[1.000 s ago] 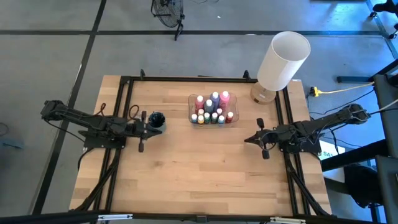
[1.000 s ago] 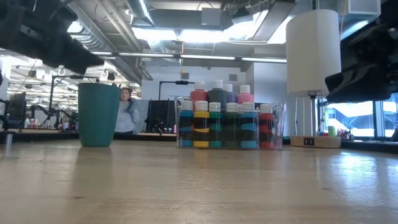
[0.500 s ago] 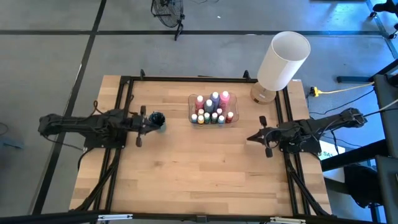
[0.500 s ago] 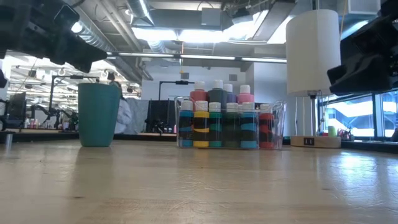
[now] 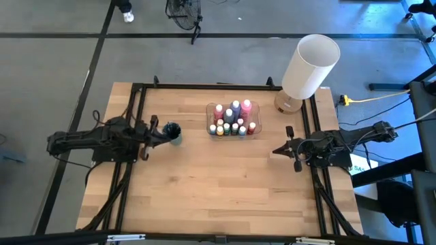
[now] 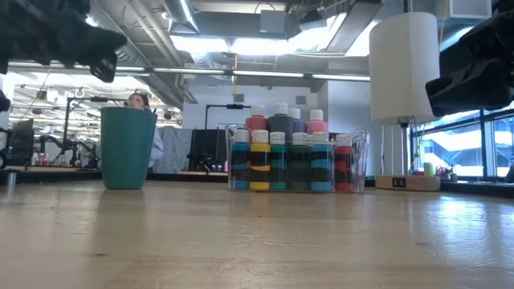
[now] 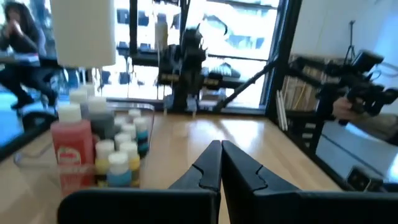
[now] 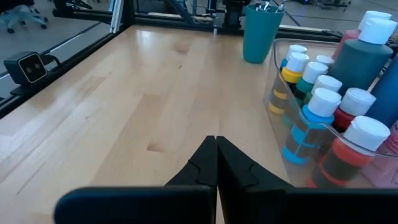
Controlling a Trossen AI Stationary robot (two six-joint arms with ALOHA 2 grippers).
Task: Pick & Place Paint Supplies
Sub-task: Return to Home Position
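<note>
Several paint bottles (image 5: 231, 120) with white caps stand upright in a clear tray (image 6: 358, 160) near the table's far middle; they also show in the right wrist view as bottles (image 8: 329, 106) and in the left wrist view as bottles (image 7: 102, 152). A teal cup (image 5: 172, 131) stands left of the tray, and light paintbrush tips (image 8: 268, 6) poke above its rim. My left gripper (image 5: 162, 134) is shut, level, beside and above the cup (image 6: 126, 148). My right gripper (image 5: 275, 151) is shut over bare table, right of the tray.
A big white cylindrical lamp (image 5: 310, 64) stands at the table's far right corner. Black frame rails (image 5: 136, 109) run along the left, far and right sides. Bare wood (image 5: 218, 184) fills the near half. A person (image 6: 140, 104) shows in the room beyond.
Both arms have drawn back and risen a little, with their fingers staying shut. My left gripper has swung round and pulled toward the table's left edge, beside the cup. My right gripper has pulled slightly toward the right edge. Nothing on the table has moved.
</note>
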